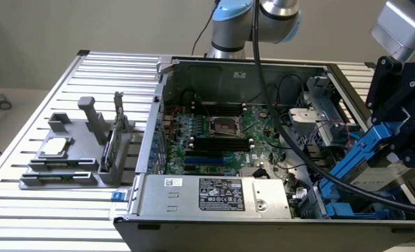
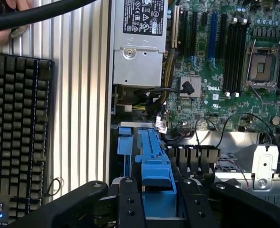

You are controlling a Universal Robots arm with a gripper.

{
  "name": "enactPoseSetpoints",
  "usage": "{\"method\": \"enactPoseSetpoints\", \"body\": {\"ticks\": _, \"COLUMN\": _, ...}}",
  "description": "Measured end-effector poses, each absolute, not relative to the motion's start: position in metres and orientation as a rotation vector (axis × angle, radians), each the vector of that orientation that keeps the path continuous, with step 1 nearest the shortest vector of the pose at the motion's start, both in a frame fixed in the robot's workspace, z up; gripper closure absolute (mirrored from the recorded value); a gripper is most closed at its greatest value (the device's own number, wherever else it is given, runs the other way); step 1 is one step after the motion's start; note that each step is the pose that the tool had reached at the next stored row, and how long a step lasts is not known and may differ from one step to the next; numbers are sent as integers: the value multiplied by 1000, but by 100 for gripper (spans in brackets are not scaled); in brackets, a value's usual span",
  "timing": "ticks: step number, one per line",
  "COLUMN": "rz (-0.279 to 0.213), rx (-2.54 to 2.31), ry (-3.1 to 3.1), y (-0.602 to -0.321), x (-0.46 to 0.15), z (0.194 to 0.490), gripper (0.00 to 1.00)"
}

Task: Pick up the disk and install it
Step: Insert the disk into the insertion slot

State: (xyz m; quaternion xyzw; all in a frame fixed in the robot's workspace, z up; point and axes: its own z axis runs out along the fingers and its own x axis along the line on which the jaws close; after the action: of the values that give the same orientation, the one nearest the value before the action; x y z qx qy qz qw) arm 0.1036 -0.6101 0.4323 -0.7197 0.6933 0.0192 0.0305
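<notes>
Exterior view: the gripper (image 1: 393, 149) hangs over the open computer case (image 1: 242, 64) at the exterior view's right, carrying the disk (image 1: 358, 157).
Fingers: narrowed onto the disk's blue carrier rails; the wrist view has one of the fingers (image 2: 130, 199) on each side of the carrier.
Disk position: in the air and tilted, its lower end near the blue bay fittings (image 1: 340, 210); it looks not yet seated.
Snag risk: the black cable (image 1: 291, 152) hangs above the case, in front of the disk's lower part in the exterior view, and could catch a rail.
Jam risk: going in tilted, the carrier could bind on the bay edge or pinch the loose wires (image 2: 154, 102) nearby.
</notes>
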Motion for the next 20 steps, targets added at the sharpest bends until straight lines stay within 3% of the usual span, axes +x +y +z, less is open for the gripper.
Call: {"method": "enactPoseSetpoints", "body": {"ticks": 20, "rz": 66, "rx": -2221, "ry": 2140, "y": -610, "x": 106, "z": 414, "gripper": 67}}
